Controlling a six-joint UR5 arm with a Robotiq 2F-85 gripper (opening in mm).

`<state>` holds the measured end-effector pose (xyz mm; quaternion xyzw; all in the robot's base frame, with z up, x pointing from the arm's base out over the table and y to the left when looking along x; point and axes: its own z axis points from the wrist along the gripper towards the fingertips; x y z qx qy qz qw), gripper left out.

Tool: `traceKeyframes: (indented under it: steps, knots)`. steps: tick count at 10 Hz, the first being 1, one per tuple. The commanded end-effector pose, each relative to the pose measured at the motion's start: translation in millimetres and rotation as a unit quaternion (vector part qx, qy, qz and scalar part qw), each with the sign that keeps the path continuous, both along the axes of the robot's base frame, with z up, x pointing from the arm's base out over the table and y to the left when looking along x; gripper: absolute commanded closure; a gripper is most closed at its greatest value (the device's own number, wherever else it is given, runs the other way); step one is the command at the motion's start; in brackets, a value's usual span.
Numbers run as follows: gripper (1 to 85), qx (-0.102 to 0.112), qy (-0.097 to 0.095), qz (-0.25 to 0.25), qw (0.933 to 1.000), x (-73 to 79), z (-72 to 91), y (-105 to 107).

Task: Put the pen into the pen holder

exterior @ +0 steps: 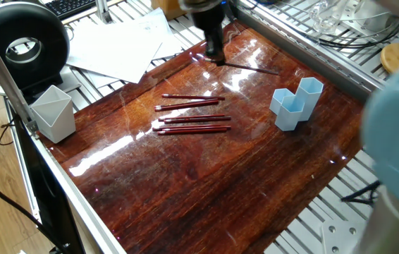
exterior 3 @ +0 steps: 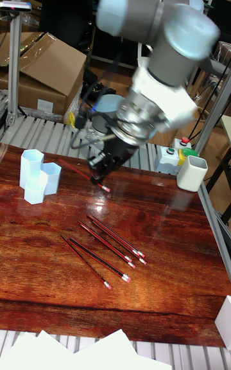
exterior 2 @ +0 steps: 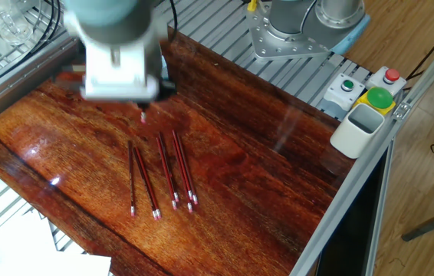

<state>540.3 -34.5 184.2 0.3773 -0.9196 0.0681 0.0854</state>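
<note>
- The pen [exterior: 250, 68] is pinched in the closed jaws of the gripper [exterior: 216, 56], sticking out sideways above the wooden table [exterior: 206, 176].
- The light blue pen holder [exterior: 295, 103] stands off the pen's free end.
- 5 more red pens [exterior: 191, 114] lie below the jaws.

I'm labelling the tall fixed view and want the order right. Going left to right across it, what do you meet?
Light blue pen holder → pen held in the hand → five red pens lying on the table → white cup at the right edge.
</note>
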Motion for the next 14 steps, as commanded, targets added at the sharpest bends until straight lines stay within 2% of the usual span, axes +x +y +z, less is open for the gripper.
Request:
traceKeyframes:
  steps: [1, 4, 5, 6, 7, 8, 9, 10, 11, 12, 13, 14]
  knots:
    - [84.7, 0.047, -0.052, 0.036, 0.9969, 0.4, -1.9, -8]
    - [84.7, 0.013, 0.017, -0.013, 0.9997, -38.8, 2.9, -24]
    - [84.7, 0.009, 0.027, -0.044, 0.9986, -46.6, 4.1, -24]
    - [84.7, 0.005, 0.025, -0.07, 0.9972, -48.1, 4.4, -24]
    - [84.7, -0.014, 0.028, -0.087, 0.9957, -51.5, 6.5, -32]
    - [84.7, -0.042, 0.036, -0.09, 0.9944, -57.4, 10.8, -45]
    - [84.7, -0.046, 0.032, -0.075, 0.9956, -53.6, 10.8, -49]
    - [84.7, -0.025, 0.019, -0.047, 0.9984, -43.8, 7.1, -41]
    - [84.7, -0.015, 0.006, -0.023, 0.9996, -44.8, 15.7, -46]
    - [84.7, -0.028, -0.017, 0.013, 0.9994, -41.8, 25.6, -67]
    - [84.7, 0.002, -0.044, 0.034, 0.9984, -39.1, 24.9, -68]
    - [84.7, 0.029, -0.063, 0.05, 0.9964, -39.1, 23.2, -69]
